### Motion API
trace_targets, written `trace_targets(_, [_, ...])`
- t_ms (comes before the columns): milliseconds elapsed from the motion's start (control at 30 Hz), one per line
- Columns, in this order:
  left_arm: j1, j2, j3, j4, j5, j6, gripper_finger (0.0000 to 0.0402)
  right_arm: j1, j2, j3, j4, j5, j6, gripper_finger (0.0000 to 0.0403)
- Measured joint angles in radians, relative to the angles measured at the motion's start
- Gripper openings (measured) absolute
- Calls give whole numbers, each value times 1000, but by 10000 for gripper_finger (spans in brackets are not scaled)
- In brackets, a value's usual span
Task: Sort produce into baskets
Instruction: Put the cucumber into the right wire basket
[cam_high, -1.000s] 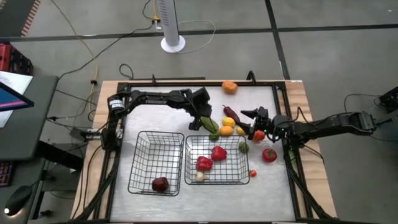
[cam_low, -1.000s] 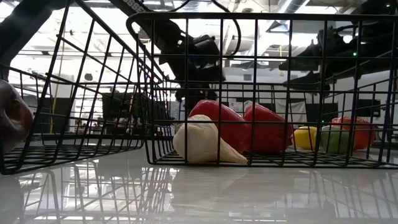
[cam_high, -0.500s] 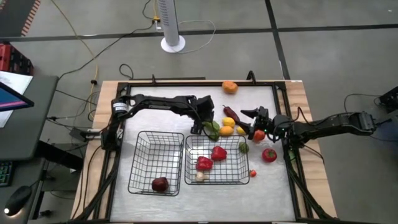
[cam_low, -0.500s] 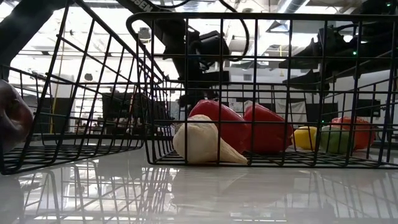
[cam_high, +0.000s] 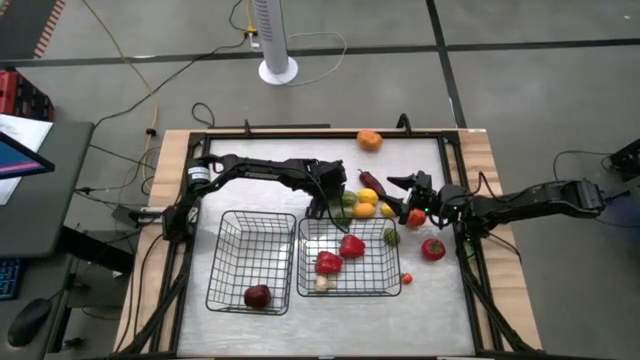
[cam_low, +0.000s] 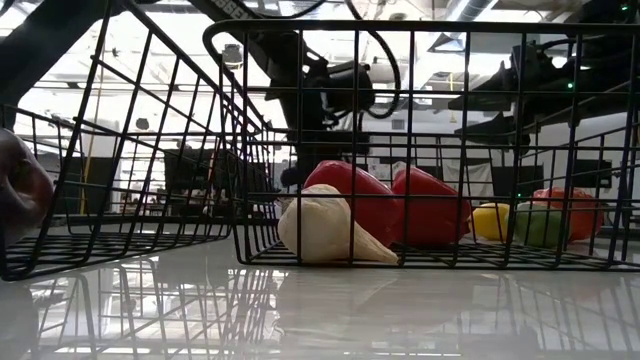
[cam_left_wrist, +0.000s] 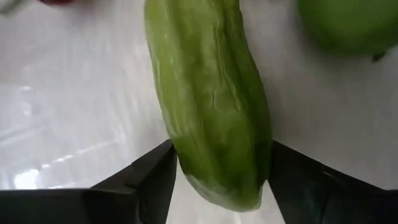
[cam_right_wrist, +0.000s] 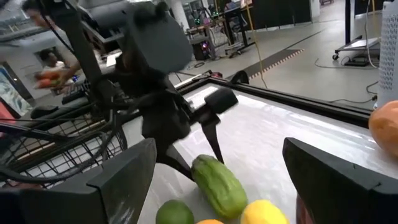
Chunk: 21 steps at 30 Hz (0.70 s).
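High view is giving me the whole worktop (cam_high: 230, 195), and from where I am standing the sorting is looking roughly a third done. The left basket (cam_high: 250, 262) is holding only one dark red fruit (cam_high: 258, 296) near its front edge, while the right basket (cam_high: 349, 258) is carrying two red peppers (cam_high: 340, 254), a pale garlic bulb (cam_high: 321, 284) and a small green piece at its right wall. Everything else is lying loose: a cluster of green, yellow, orange and dark purple produce just behind the right basket, a red tomato (cam_high: 433, 249) and a tiny red one (cam_high: 406, 279) beside that basket, and an orange fruit (cam_high: 370, 141) well apart at the far edge. The left gripper (cam_high: 330, 201) is reaching down into the cluster, and its wrist view is showing the long green cucumber (cam_left_wrist: 214, 106) sitting between its jaws, which are spread about as wide as the cucumber with the fingers (cam_left_wrist: 149, 180) right at its sides; whether they are actually pressing it I cannot tell. The right gripper (cam_high: 400, 184) is hovering over the other side of the cluster with its jaws standing wide apart and holding nothing. I judge about ten pieces are waiting to be sorted.
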Motion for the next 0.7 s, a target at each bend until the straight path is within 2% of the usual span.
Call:
trace_targets(267, [-3,3,27,-53,-37,7,144,0,0,0,-3,0,0,379])
trace_targets(433, [2,-41,148,-233,-116,23,149,0,0,0,-5,0,0,379])
trace_targets(567, [6,-108,226,-357,-128,-5,154,1,0,0,-11,-2,0,379])
trace_targets(633, [6,-163,244,-383,-111,-35,154,1,0,0,-10,-3,0,379])
trace_targets(700, [5,-229,244,-415,-44,-68,152,1,0,0,-12,-3,-1,379])
